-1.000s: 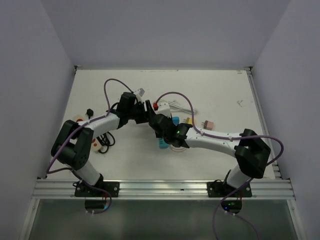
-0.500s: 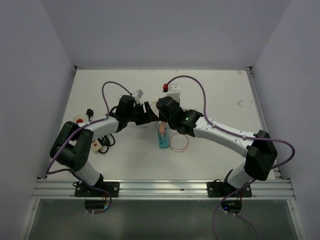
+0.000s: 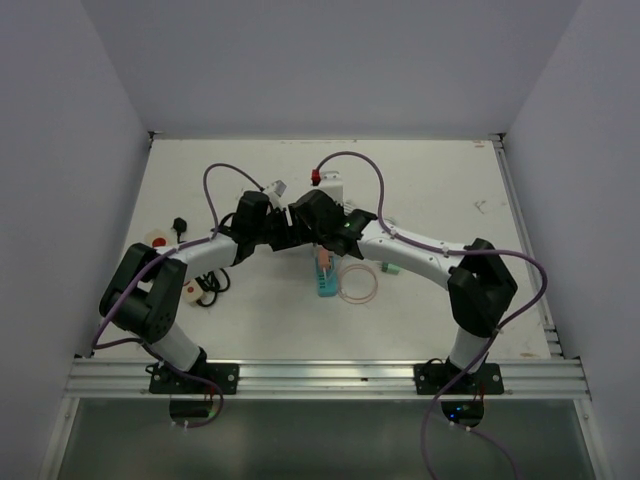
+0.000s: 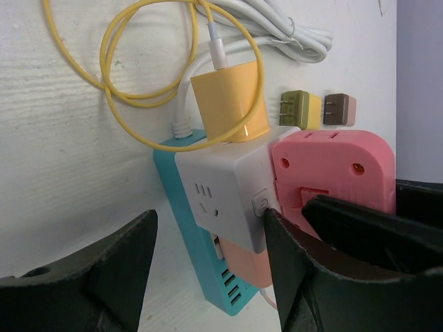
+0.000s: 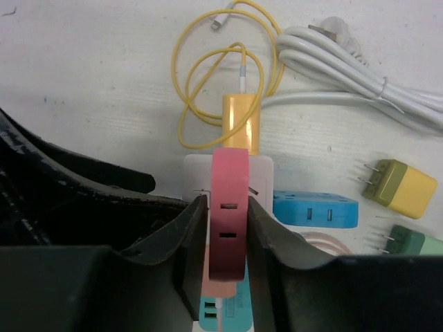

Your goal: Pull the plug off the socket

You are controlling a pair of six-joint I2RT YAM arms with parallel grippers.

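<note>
the pink plug [image 5: 228, 173] is held between the fingers of the right gripper [image 5: 227, 202], which is closed narrowly on its two flat sides; in the right wrist view a dark finger is seen pressed against each side. the plug is seated against one face of the white socket block [image 4: 221, 194], and no gap is seen between them in the left wrist view.

the left gripper [image 4: 209, 218] is spread wide around that block. its one finger is laid against the block's side beside the round button, while the other is kept apart from it, with bare table [image 3: 440, 190] seen between.

the block is stacked on a teal power strip [image 4: 214, 283], and a yellow charger [image 4: 228, 97] is plugged in at its far side, with a yellow cable [image 4: 111, 76] looped beyond. a coiled white cord [image 5: 346, 62] is laid farther off. two loose small plugs, one olive [image 4: 301, 108] and one brown [image 4: 340, 109], are set just beside the pink plug.

from above, both grippers are seen meeting near the table's middle.
</note>
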